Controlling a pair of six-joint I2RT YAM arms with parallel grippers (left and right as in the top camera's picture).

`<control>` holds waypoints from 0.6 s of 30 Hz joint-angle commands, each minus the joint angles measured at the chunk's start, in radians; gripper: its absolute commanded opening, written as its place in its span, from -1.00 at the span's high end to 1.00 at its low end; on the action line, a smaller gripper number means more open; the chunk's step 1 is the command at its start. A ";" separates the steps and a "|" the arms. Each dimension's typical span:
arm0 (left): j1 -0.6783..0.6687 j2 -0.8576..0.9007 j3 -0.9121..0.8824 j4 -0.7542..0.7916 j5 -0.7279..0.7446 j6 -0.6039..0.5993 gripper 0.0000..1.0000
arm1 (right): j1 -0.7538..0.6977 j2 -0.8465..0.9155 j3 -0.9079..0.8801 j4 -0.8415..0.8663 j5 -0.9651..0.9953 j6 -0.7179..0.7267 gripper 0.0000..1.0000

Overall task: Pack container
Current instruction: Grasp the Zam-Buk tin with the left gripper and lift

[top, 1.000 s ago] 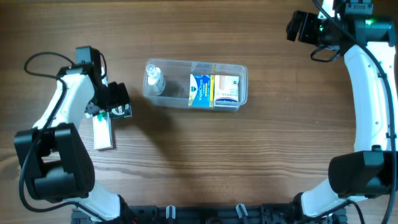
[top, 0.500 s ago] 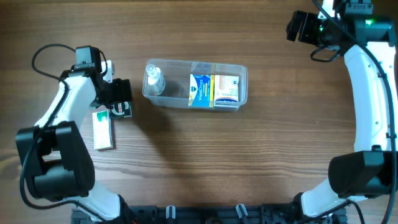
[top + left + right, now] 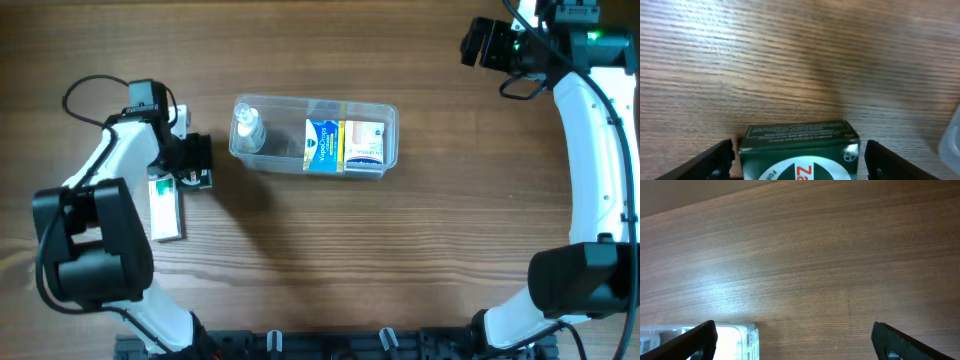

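Observation:
The container (image 3: 390,120) is a clear rectangular tub at the table's middle. It holds a small bottle (image 3: 248,128), a blue box (image 3: 322,146) and a white box (image 3: 364,143). My left gripper (image 3: 196,172) is left of the tub, apart from it, and is open around a dark green box (image 3: 799,149) with a white and red label; its fingers sit on both sides of the box. My right gripper (image 3: 480,45) is open and empty at the far right, above bare wood (image 3: 795,341). A corner of the container (image 3: 747,339) shows in the right wrist view.
A green and white box (image 3: 165,208) lies flat on the wood to the left, just below my left gripper. Both arm bases stand at the front edge. The tub's rim edge (image 3: 952,140) shows at the right of the left wrist view.
My left arm has swung its wrist slightly right and down, bringing the fingers to both sides of the dark green box. The right arm and the tub have not moved.

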 commanded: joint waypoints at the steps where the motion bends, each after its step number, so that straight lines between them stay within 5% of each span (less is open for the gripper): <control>1: -0.016 0.044 -0.011 -0.003 0.019 0.020 -0.69 | 0.000 -0.002 0.008 0.001 0.002 0.012 -0.99; 10: -0.022 0.045 -0.009 -0.037 -0.004 0.019 -0.22 | 0.000 -0.002 0.008 0.001 0.002 0.012 -1.00; 18: -0.022 -0.024 0.091 -0.105 -0.003 -0.015 -0.15 | 0.000 -0.002 0.008 0.001 0.002 0.012 -1.00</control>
